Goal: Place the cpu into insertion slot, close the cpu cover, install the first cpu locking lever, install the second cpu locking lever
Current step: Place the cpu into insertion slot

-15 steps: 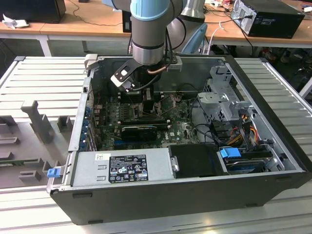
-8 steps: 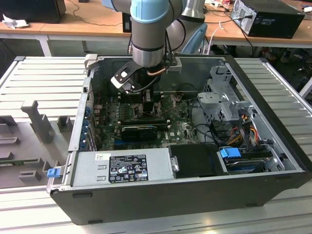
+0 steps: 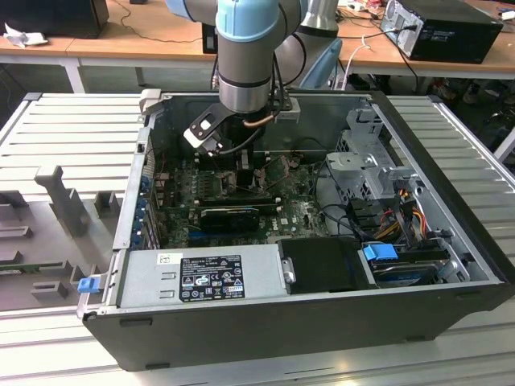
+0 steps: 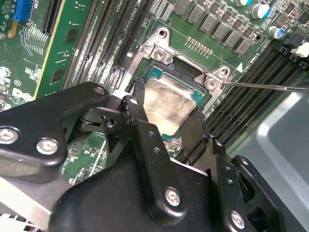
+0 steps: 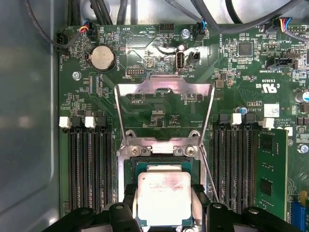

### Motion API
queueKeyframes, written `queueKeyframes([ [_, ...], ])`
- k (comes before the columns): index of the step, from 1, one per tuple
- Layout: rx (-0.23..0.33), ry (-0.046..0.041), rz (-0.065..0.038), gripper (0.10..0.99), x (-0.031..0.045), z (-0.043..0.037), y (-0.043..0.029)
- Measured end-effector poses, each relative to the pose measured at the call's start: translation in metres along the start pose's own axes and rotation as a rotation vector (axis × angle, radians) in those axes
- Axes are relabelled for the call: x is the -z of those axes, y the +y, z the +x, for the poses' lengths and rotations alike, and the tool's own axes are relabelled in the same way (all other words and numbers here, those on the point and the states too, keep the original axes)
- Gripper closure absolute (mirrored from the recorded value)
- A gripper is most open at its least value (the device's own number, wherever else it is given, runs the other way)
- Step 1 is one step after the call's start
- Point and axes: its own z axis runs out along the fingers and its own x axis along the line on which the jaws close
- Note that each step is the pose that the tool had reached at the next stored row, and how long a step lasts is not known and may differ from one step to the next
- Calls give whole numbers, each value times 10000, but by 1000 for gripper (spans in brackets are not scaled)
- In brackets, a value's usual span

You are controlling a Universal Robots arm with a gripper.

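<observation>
Squarely beneath the wrist, the cpu lies flat, clamped by its edges in the gripper, directly over the insertion slot (the cpu cover swung open beyond).

We log a ribbed grey metal table carrying everything. Directly on it is an open black computer case, lying on its side, with its walls all round the gripper, which sits down inside it. Well apart from the gripper, toward the exterior view's left, grey moulded fixtures rest on the slats: one upright block and some lower ones. Beyond the gripper are wooden benches — a black box on one.
</observation>
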Motion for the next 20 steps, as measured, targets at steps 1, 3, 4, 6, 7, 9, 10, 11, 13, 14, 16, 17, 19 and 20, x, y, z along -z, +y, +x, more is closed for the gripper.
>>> queueKeyframes([
  [1,0,-1,1,553,-4,0,0],
  [3,1,-1,1,553,-16,0,0],
  [4,1,-2,1,553,-23,0,0],
  [6,2,-5,2,553,-25,-1,0],
  [7,1,-5,3,553,-26,-1,0],
  [9,2,-3,1,553,-27,0,0],
  [10,1,-3,1,553,-28,0,0],
  [11,1,-2,-1,553,-29,0,0],
  [13,1,-2,0,478,-29,0,0],
  [14,1,-4,1,478,-29,0,0],
  [16,0,-2,0,478,-30,0,0],
  [17,-1,3,0,478,-28,0,0],
  [19,0,9,1,478,-8,0,0],
  [20,0,8,1,478,6,0,0],
])
